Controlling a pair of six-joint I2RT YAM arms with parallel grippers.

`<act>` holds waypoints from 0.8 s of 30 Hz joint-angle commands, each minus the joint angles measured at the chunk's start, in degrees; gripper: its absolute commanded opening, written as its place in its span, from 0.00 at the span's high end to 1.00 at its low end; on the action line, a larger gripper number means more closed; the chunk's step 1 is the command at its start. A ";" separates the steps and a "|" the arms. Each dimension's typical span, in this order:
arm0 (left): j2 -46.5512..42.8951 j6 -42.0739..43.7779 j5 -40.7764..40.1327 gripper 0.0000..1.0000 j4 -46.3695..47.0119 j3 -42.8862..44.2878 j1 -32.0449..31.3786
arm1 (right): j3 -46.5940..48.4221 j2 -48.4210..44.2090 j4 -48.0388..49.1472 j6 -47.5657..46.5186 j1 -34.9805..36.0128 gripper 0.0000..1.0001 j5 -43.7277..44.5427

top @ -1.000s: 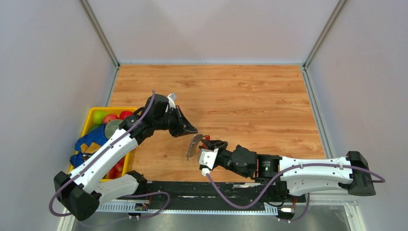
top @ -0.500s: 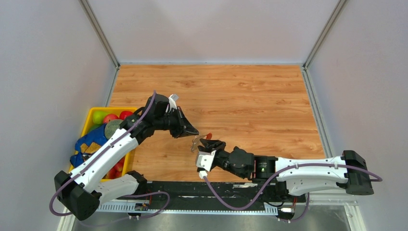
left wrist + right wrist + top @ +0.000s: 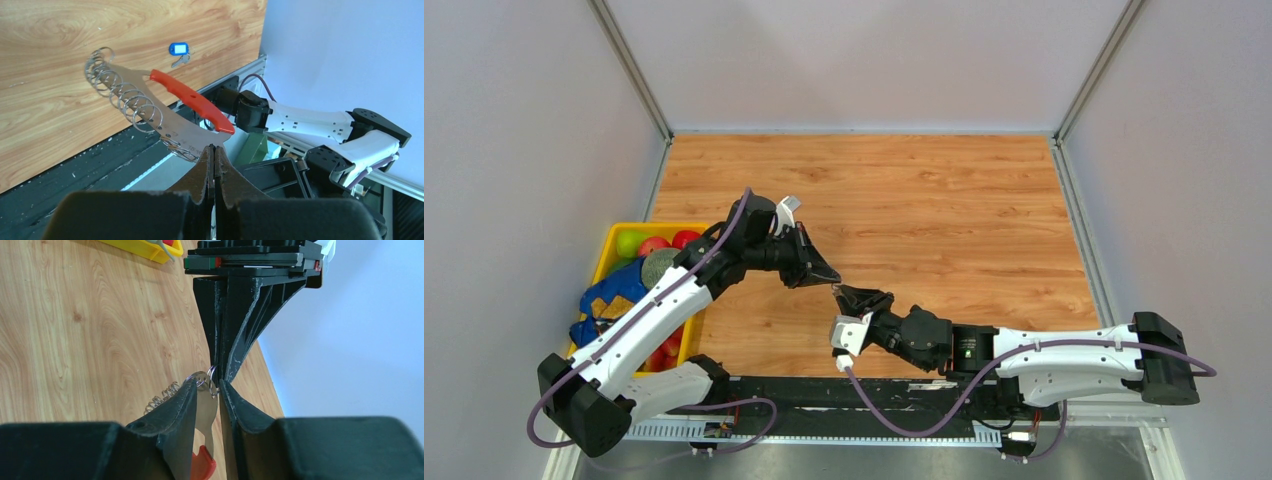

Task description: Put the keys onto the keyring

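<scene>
The keyring (image 3: pixel 145 107) is a silvery plate edged with wire rings and joined to a red curved loop (image 3: pixel 187 97). It hangs in the air between my two grippers. My left gripper (image 3: pixel 214 147) is shut on the plate's end next to the red loop. It also shows in the top view (image 3: pixel 832 279). My right gripper (image 3: pixel 207 384) faces it tip to tip, closing on the same end of the keyring (image 3: pixel 206 405) with a narrow gap. It shows in the top view too (image 3: pixel 849 293). The keys with their blue tag (image 3: pixel 178 48) lie on the table near its front edge; the top view hides them.
A yellow bin (image 3: pixel 664 226) with fruit and a blue cloth (image 3: pixel 609 290) stands at the left, under my left arm. A black strip runs along the table's near edge. Grey walls close in the back and both sides.
My left gripper has carried the keyring a little closer to my right gripper's tips. The plate has turned and is now hidden between the two grippers in the top view.
</scene>
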 commanded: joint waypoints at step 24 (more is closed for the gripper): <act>-1.91 1.87 8.59 1.00 6.40 1.02 0.22 | 1.43 -3.08 -0.87 0.86 0.23 1.00 1.30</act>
